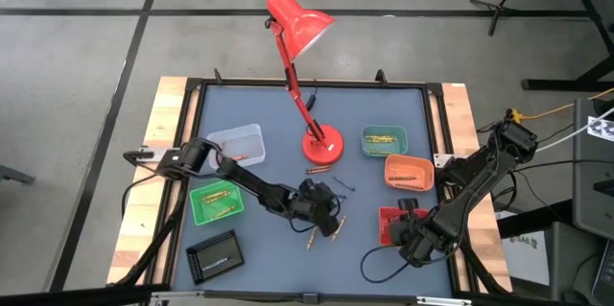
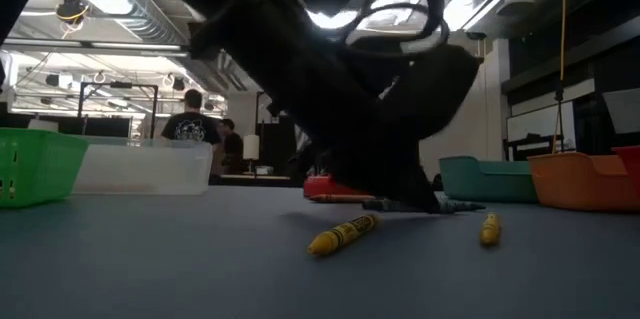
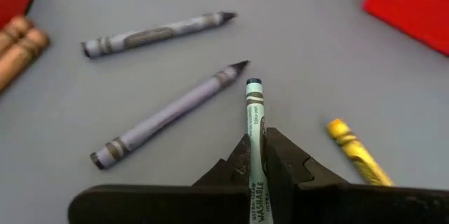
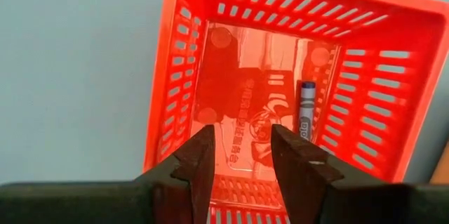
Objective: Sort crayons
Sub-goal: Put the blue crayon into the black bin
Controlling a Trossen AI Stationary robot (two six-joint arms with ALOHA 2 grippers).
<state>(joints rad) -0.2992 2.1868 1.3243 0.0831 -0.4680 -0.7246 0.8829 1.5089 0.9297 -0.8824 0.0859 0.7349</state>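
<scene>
The left pincer sits low over the middle of the counter, closed on a green crayon whose long axis runs straight out between the fingers. The teal tray lies far and to the right, the green tray to the left. The right pincer hovers part open and empty over the red basket.
</scene>
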